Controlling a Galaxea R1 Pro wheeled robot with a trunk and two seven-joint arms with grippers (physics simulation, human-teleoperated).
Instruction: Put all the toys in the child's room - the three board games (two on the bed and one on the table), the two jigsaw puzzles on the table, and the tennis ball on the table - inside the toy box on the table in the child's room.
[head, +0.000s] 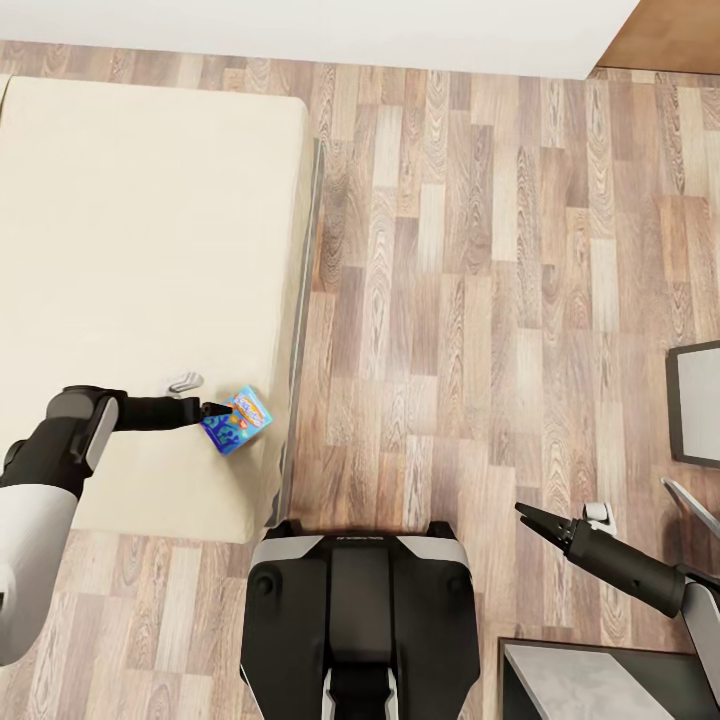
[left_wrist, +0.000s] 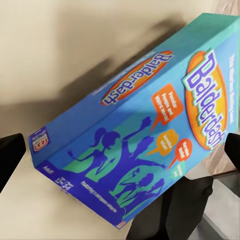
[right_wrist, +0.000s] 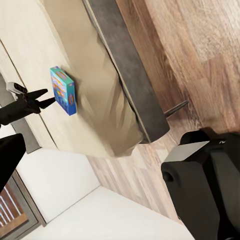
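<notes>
The bed (head: 140, 250), a big flat beige mattress, takes up the left part of the head view, with its dark frame along the edge that meets the wooden floor (head: 480, 300). Near the bed's lower right corner the left hand (head: 213, 409) reaches out over the mattress, and its dark fingertips meet the near end of a board game (head: 238, 420). This is a blue box printed "Balderdash", with an orange oval and dark blue figures on its face. It lies flat on the mattress, its printed face up. In the right wrist view the left hand's two fingers (right_wrist: 42, 98) stand spread in a narrow fork just beside the box (right_wrist: 63, 90), so the hand is open, touching the box and not clamped on it.

The robot's dark base (head: 360, 610) stands on the floor at the foot of the bed. To its right, the right hand (head: 533, 522) hangs over bare floorboards, well apart from the bed, its fingers parted and holding nothing.
</notes>
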